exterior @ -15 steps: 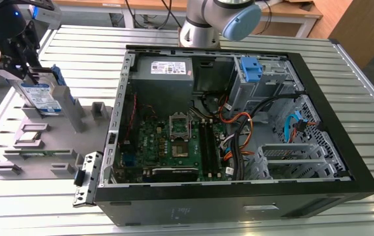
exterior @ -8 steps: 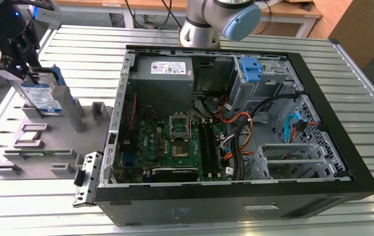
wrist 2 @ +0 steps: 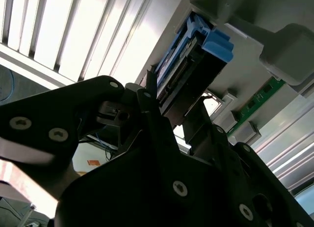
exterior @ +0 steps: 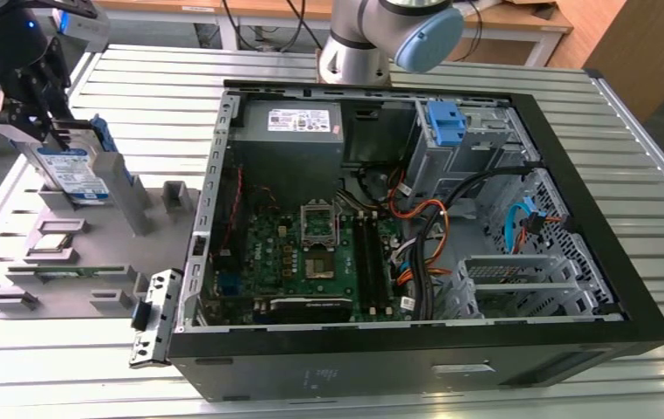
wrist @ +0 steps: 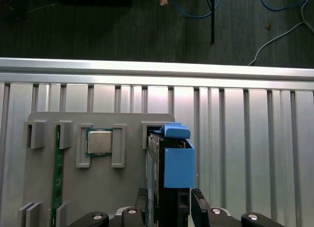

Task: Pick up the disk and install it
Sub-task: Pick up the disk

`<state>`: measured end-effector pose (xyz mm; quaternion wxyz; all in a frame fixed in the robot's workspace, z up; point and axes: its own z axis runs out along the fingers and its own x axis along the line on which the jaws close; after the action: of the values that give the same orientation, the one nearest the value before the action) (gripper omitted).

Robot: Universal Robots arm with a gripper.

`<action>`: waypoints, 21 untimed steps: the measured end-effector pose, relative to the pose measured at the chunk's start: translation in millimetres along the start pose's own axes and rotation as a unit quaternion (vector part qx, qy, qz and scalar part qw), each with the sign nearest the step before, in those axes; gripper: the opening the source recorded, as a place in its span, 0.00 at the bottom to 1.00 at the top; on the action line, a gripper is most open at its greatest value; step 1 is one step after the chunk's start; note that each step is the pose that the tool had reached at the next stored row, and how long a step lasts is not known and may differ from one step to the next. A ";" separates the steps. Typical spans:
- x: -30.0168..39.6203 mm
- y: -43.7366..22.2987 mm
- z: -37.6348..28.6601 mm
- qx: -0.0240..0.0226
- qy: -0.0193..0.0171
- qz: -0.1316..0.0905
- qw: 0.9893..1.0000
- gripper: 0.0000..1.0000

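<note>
disk (wrist: 169,163): flat silver-metal slab, glossy label, blue plastic rails. stands on edge at the grey holder tray (wrist: 98,187) on the ribbed bench (wrist: 245,138), well apart from the open computer case (exterior: 366,375). jaws part open around its flat faces. risk: smooth metal may slip; lower edge, seemingly slotted, could snag.

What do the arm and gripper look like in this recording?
The arm is silver-grey tubing with a pale blue round joint cap. The gripper is matte black, built of angular plates studded with silver screw heads; its fingers are slim black bars.
</note>
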<state>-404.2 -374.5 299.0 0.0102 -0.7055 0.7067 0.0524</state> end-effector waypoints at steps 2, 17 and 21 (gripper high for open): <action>0.0 -0.1 -0.3 0.000 0.000 0.000 1.000 0.47; -0.1 0.3 -1.4 0.010 0.000 -0.001 1.000 0.47; 0.0 0.9 -1.3 0.010 0.000 -0.001 1.000 0.47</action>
<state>-405.1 -374.6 300.3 0.0175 -0.7062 0.7064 0.0451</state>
